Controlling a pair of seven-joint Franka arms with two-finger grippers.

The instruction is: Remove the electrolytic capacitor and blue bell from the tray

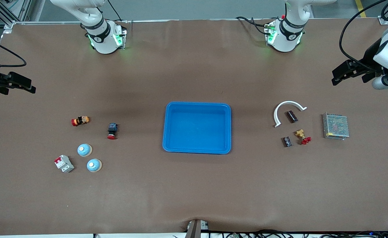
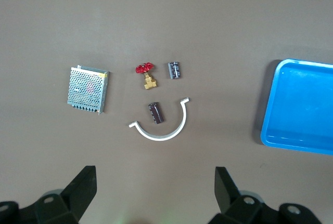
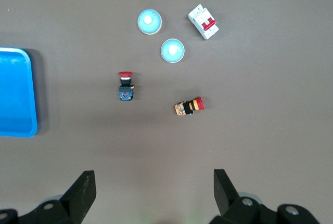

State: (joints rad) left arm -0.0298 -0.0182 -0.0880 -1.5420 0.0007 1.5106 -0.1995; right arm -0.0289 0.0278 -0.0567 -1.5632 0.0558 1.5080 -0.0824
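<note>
Hovering both arms off at the table ends, nothing in either grip. From the front, my left gripper (image 1: 337,77) hangs over bare brown mat past the perforated metal power supply box (image 1: 335,126), and my right gripper (image 1: 28,86) hangs over the mat at the right arm's end. The shallow blue plastic tray (image 1: 167,132) sits mid-table with nothing in it. Toward my left arm's end, one dark cylindrical capacitor (image 1: 292,116) lies inside the white curved plastic arc (image 1: 288,105); a second dark capacitor (image 1: 287,141) lies nearer the camera, just beside the brass valve with red handle (image 1: 302,137). Toward my right arm's end sit two pale blue dome bells (image 1: 85,150), a white and red circuit breaker (image 1: 64,163), a black push button with red cap (image 1: 112,131) and an orange and red push button (image 1: 80,121).

Left wrist: fingers (image 2: 83,185) spread wide, capacitor (image 2: 156,113) cradled by the arc (image 2: 158,133), apart from it.

Right wrist: fingers (image 3: 83,187) wide too, bells (image 3: 172,51) side by side near the breaker (image 3: 203,22).
</note>
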